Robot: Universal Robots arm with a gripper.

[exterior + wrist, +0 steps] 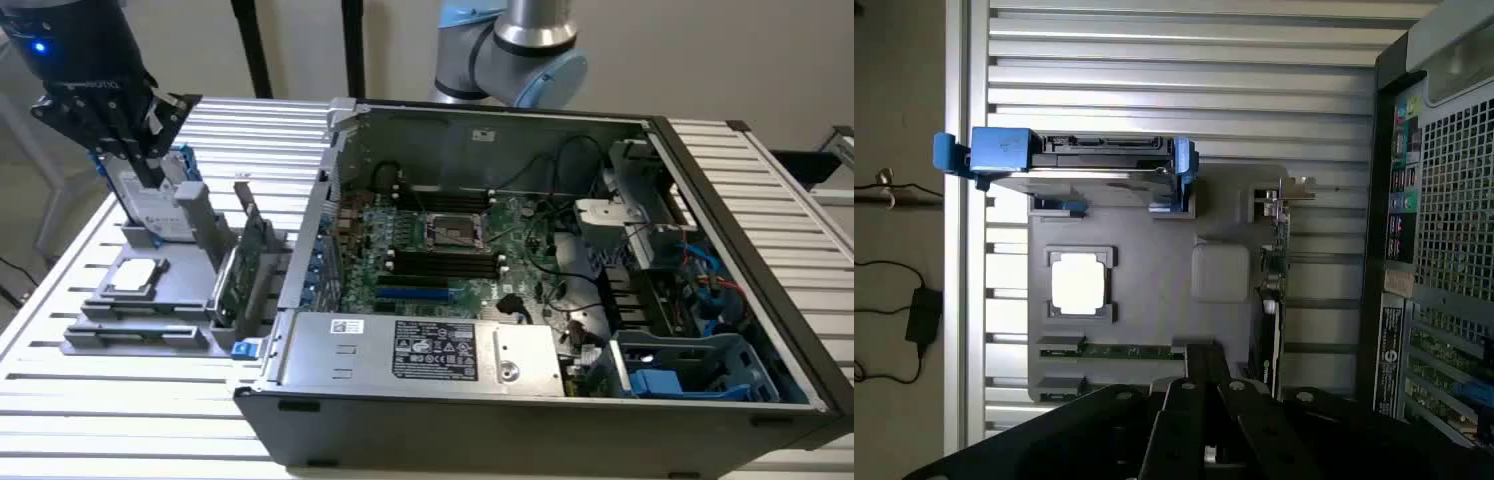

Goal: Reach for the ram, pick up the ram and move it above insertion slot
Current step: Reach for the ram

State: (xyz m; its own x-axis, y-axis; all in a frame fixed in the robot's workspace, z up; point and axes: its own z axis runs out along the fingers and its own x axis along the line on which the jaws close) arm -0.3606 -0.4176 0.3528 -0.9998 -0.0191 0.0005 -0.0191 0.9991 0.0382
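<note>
Reach under way: the end effector (138,152) is poised over the grey fixture (1154,300) that is set on the slatted table (107,420) beside the opened computer case (534,432). The ram (1116,350) is lodged in a fixture slot near the processor (1080,283), apparently stood on edge so that its long sides are offered for grasping. Nothing is seen held by the end effector, and it is closed. The ram is judged not yet touched.
</note>
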